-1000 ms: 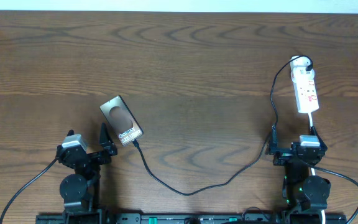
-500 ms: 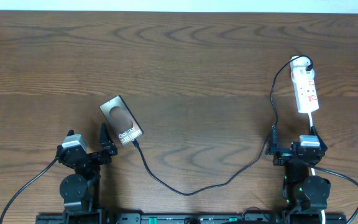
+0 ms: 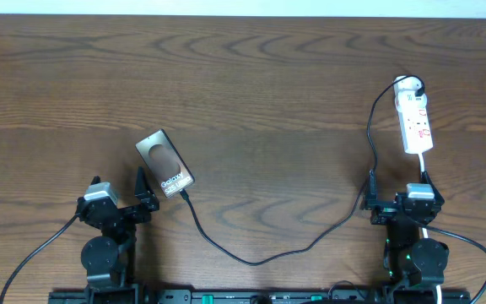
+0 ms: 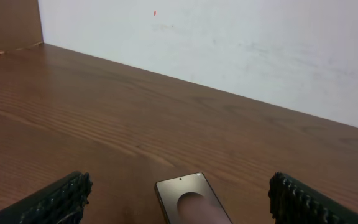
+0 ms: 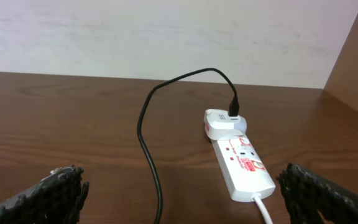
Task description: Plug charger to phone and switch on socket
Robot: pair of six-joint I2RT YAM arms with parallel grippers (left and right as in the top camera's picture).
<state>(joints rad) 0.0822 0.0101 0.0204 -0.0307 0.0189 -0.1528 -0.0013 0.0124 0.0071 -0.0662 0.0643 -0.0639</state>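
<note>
Table (image 3: 268, 93): from overhead I see bare wood between the phone and the socket, and on to the far edge.
Wall (image 4: 229, 43): pale, clearest in my wrist views, rising at that far edge.
Charger (image 3: 251, 260): overhead shows its long sag across the near side, one end at the phone's near corner. I cannot tell if the tip is seated. My right wrist view shows the other end arching into a white adapter (image 5: 224, 122).
Socket (image 3: 415, 125): far right, just ahead of my right gripper. Its red marks read clearly in the right wrist view, with the white cord running toward me.
Phone (image 3: 164, 163): flat and angled, just ahead of my left gripper. My left wrist view catches only its upper part.
Left gripper (image 3: 118, 179): fingers spread wide, holding nothing.
Right gripper (image 3: 398, 179): fingers spread wide, holding nothing.
</note>
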